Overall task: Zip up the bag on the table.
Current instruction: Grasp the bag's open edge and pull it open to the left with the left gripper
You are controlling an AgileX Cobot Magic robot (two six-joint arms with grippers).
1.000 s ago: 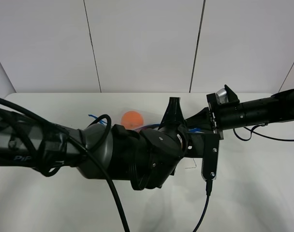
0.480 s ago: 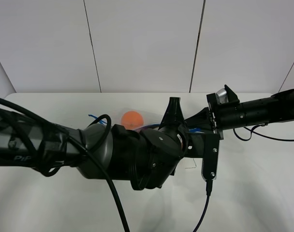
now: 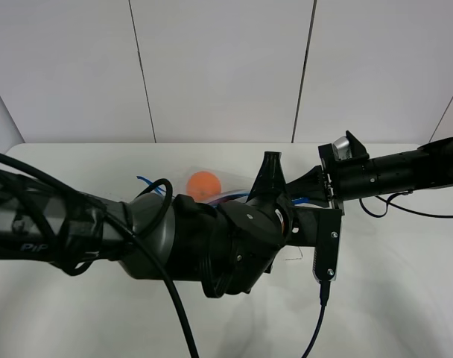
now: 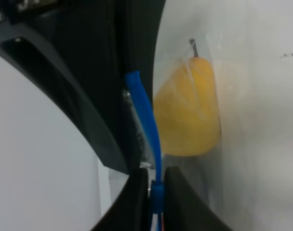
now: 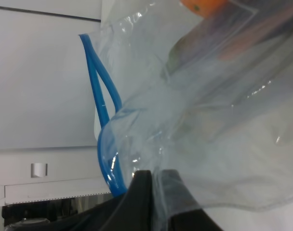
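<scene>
Since a second ago the left arm [image 3: 174, 239] has sunk a little toward the near edge, and its pincer [image 4: 156, 192] has narrowed from a loose gap to a tight pinch on the zipper strip [image 4: 145, 115].

The bag [image 3: 231, 189] lies toward the far side of the surface [image 3: 405, 283], near its middle, and both arms hide most of it from the high camera. An orange [image 3: 205, 183] shows through the clear plastic there, with a short run of blue strip sticking out toward the left. In the left wrist view the strip runs straight between the two dark fingers [image 4: 134, 202], which press on it from either side with no gap to be seen. A yellow fruit [image 4: 187, 113] lies just beside the strip inside the film.

In the right wrist view the right pincer [image 5: 158, 195] is closed on a fold of the clear plastic near the bag's end. Just beside it the two blue rails [image 5: 100, 91] stand apart in a narrow loop, so the mouth gapes at that end. The orange sits at the far end of the bag from this pincer.

Farther out, the right arm [image 3: 394, 173] reaches in from the right, level above the surface. A black cable [image 3: 316, 328] hangs from the left wrist. White wall panels [image 3: 211, 67] close the scene behind.
</scene>
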